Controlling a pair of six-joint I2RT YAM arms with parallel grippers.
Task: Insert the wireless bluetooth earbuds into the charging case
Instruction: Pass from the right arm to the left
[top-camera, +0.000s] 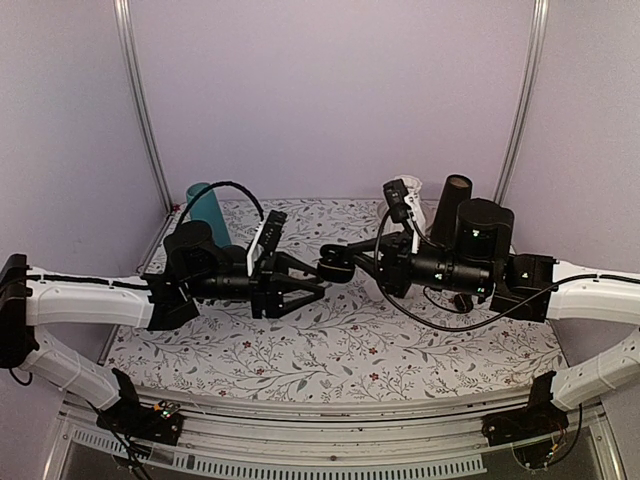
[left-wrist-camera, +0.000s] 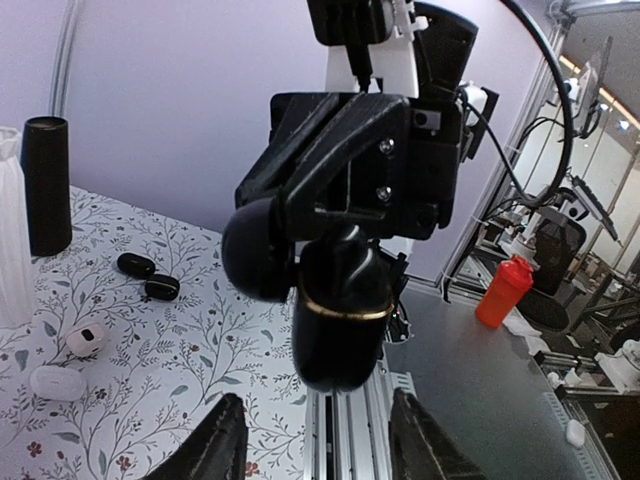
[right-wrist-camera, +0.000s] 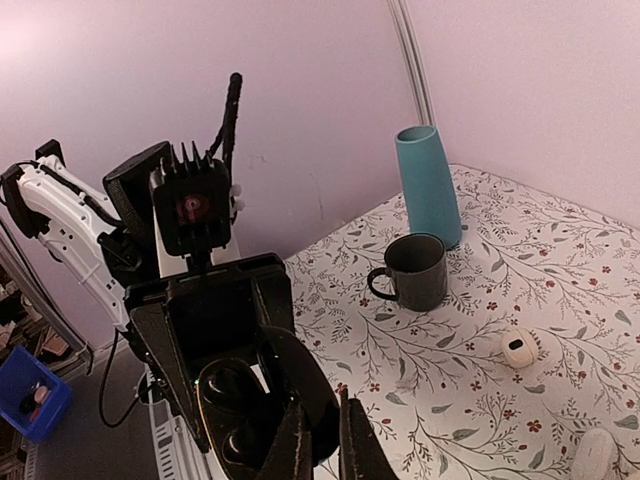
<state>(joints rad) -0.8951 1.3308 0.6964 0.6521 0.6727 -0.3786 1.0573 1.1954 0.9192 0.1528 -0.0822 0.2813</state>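
Over the middle of the tabletop (top-camera: 330, 350), lifted off the surface, the right gripper (right-wrist-camera: 322, 442) pinches the rim of the charging case (left-wrist-camera: 345, 320) with its fingers narrow, and the lid is swung open. The case sits just ahead of the left gripper (top-camera: 312, 282), roughly in line with the gap between its fingers. Those fingers stand apart at a moderate width with nothing visible between them. In the left wrist view the case's long axis runs about up-down, with the rounded lid above the body. In the right wrist view the two wells face the right wrist camera, so the open side points back toward the right arm and away from the left fingers, which meet only the glossy back. The wells are too dark to tell if they are filled. The wireless bluetooth earbuds (left-wrist-camera: 160, 288) lie flat on the tabletop toward the far right corner, just beside each other, near the black cylinder (left-wrist-camera: 45, 185) and the white pieces (left-wrist-camera: 57, 382), well apart from both grippers. From the left fingers they lie beyond the case and lower. Their long axes are about parallel, but they are too small to tell which end is which. The right arm is nearer but occupied, so the pick likely falls to the left, a reach across and down. The case probably needs turning so its wells face that arm.
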